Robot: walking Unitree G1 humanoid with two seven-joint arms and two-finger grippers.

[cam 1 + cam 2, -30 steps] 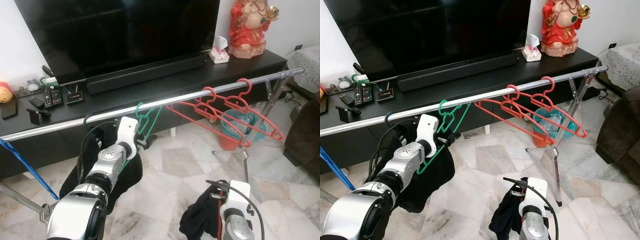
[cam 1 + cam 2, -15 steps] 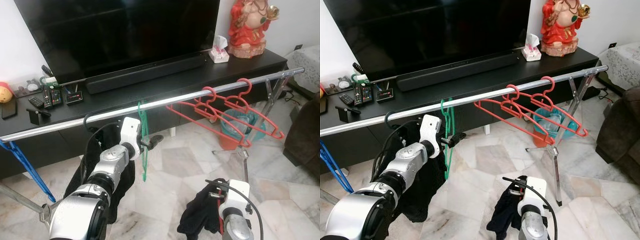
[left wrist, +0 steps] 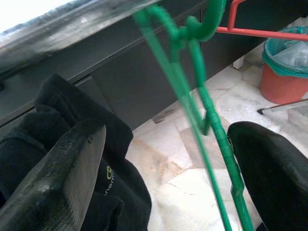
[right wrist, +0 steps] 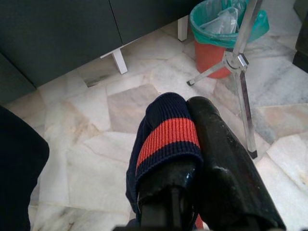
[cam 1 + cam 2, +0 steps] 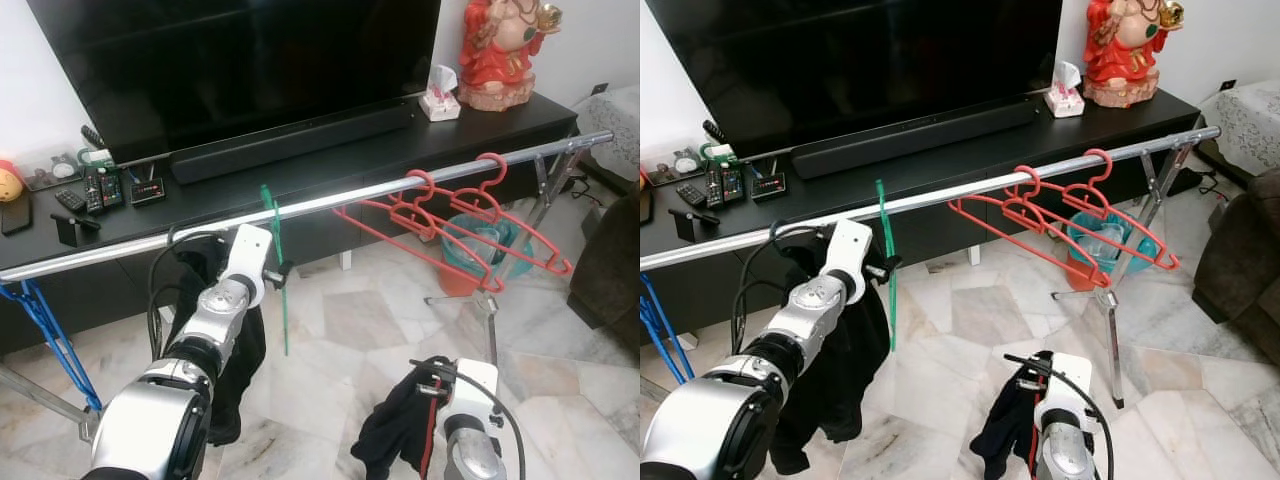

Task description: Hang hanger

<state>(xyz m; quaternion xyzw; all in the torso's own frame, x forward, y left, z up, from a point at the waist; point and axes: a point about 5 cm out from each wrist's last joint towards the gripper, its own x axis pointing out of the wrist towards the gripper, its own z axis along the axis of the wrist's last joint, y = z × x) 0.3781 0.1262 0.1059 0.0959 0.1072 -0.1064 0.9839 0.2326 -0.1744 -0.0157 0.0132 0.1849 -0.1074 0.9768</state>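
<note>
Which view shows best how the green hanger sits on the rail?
The left wrist view: the green hanger is close there, its hook at the rail, between the open left gripper. Both eye views show it edge-on, a thin line.

Rail (image 5: 330, 203) with green hanger (image 5: 277, 262)
</note>
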